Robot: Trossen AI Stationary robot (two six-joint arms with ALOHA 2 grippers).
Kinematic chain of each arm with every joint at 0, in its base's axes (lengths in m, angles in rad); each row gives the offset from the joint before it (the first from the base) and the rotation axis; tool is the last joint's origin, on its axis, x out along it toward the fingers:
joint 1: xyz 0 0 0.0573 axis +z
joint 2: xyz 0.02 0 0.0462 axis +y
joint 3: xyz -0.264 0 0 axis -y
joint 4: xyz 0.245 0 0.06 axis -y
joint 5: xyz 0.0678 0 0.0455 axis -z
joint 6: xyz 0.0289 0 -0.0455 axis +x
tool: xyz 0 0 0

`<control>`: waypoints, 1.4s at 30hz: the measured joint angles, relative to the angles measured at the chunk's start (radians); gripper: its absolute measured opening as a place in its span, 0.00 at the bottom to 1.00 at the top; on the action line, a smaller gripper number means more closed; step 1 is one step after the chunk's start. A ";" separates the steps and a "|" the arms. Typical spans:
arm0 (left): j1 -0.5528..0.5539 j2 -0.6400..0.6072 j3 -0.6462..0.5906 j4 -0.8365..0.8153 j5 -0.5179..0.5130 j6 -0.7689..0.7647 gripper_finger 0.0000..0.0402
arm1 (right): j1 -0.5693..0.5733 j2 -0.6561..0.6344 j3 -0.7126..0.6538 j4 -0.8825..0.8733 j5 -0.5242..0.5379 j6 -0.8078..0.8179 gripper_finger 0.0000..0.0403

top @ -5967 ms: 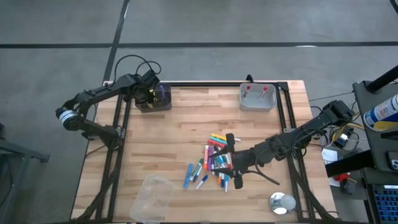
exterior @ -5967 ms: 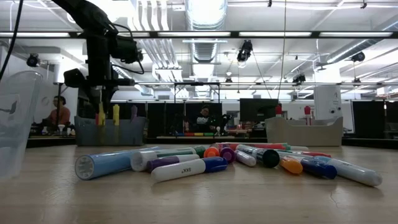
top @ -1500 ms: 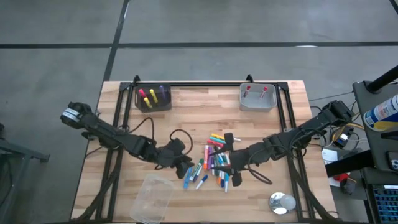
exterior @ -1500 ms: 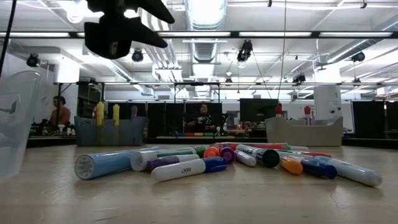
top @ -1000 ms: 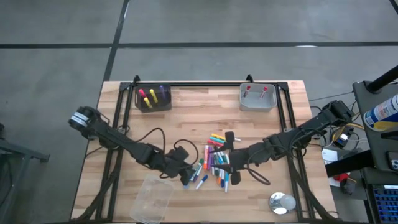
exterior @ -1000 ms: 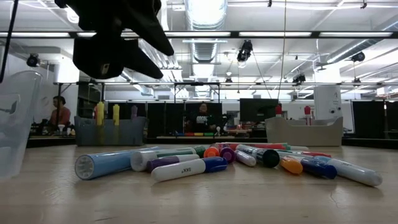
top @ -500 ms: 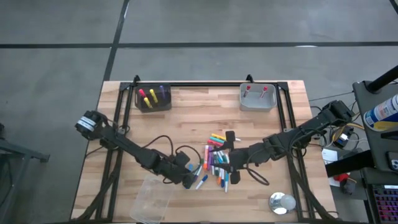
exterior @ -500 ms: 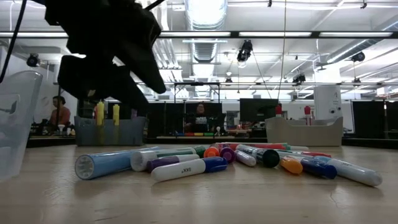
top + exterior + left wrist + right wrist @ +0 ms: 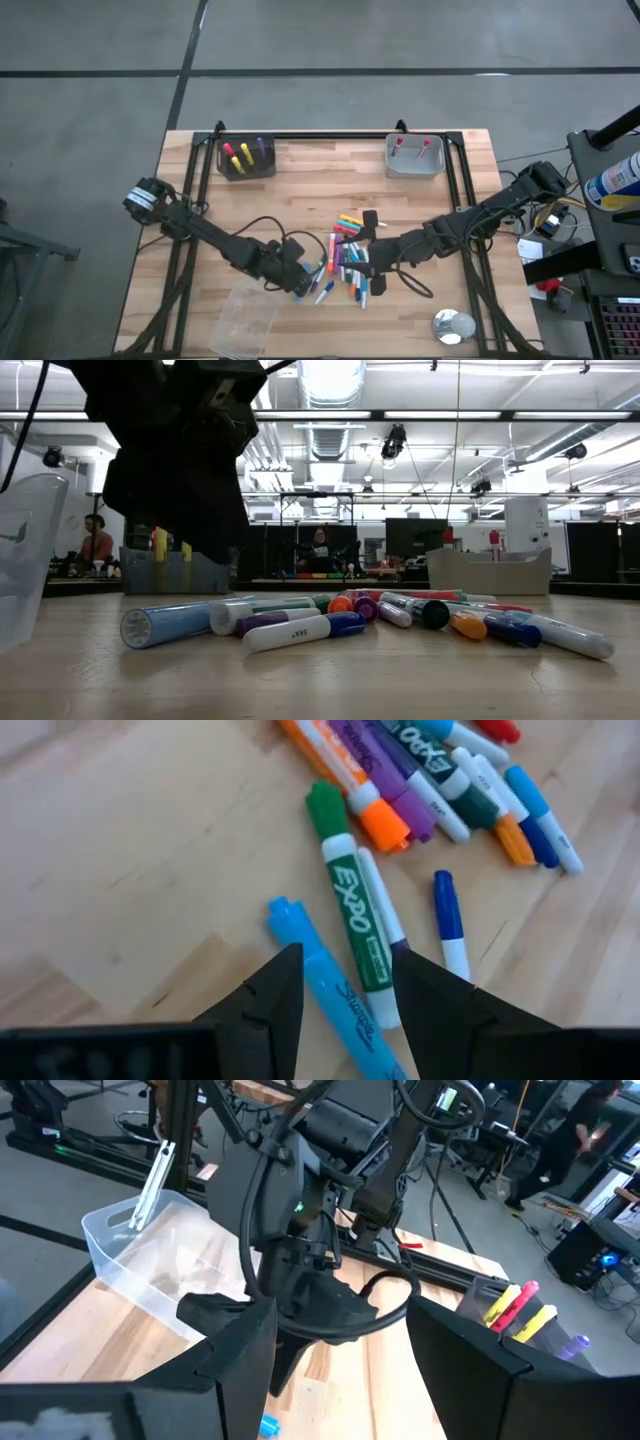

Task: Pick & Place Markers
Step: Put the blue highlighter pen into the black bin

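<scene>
The markers [image 9: 345,262] lie in a loose pile on the wooden table, right of its middle; the low view shows them in a row [image 9: 360,620]. My left gripper [image 9: 345,965] hangs open over the pile's left edge, tipped steeply down. A light blue marker [image 9: 325,980] and a green-capped white marker [image 9: 352,915] lie on the table between its fingers, which touch neither. My right gripper [image 9: 342,1315] stands open above the pile's right side, pointing nearly level toward my left arm, with nothing between its fingers.
A dark bin [image 9: 246,157] at the far left holds pink, yellow and purple markers standing upright. A grey bin [image 9: 414,157] at the far right holds two red ones. A clear plastic container [image 9: 243,318] sits at the near edge, and a round shiny object [image 9: 453,326] at the near right.
My left gripper has come down toward the pile's left edge and tilted away from straight down, opening wider. The markers have not moved.
</scene>
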 joint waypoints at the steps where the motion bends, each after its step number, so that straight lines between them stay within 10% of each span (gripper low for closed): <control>1: 0.000 0.000 0.000 0.002 -0.006 0.009 0.36 | 0.000 0.000 0.000 0.000 0.000 0.000 0.54; 23: 0.002 -0.002 -0.001 0.069 -0.130 0.070 0.36 | 0.001 0.000 0.000 0.000 0.007 -0.003 0.54; 42: 0.028 -0.002 0.000 0.072 -0.395 0.318 0.36 | 0.001 0.000 0.000 -0.015 0.393 0.041 0.54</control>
